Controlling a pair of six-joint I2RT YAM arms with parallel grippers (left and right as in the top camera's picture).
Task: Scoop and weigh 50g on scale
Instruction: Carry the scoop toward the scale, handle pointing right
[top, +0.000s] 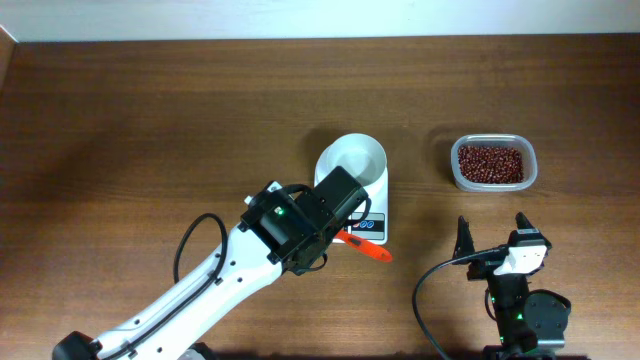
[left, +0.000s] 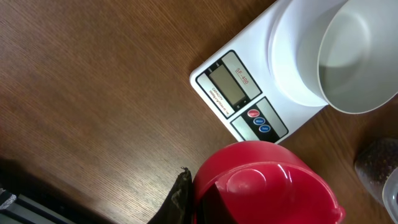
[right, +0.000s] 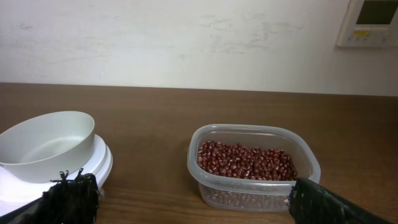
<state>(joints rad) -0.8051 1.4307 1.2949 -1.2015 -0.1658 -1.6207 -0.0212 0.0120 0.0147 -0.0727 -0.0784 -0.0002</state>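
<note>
1. The table (top: 120, 130) is running wide and bare to the left of the scale (top: 372, 215), with its far edge meeting the wall (right: 186, 37).
2. The scale is sitting near the middle of the table. The tub (top: 530, 165) is standing apart to its right, with a strip of bare wood lying between them.
3. The right gripper (top: 492, 226) is hovering near the front edge, on the near side of the tub. Its fingers (right: 74, 198) are spread wide and grasping nothing, leaving the tub framed between them in the right wrist view.
4. The left gripper (top: 340, 225) is hanging over the front of the scale, clenched on a red scoop (left: 261, 183) whose handle is pointing out to the right over the table.
5. "SF-400" is showing beside the grey display (left: 227, 87). The smaller print under the display is too fine to read.
6. A red button (left: 253, 114) and two blue ones are sitting in a row beside the display.
7. A wall panel (right: 373, 22) is hanging at the top right of the right wrist view, its lettering too small to read.
8. The round white bowl (top: 352, 160) is resting on the far half of the scale, its plain white inside showing.
9. The beans (right: 245, 160), small, oval and dark red-brown, are lying heaped in the clear tub.
</note>
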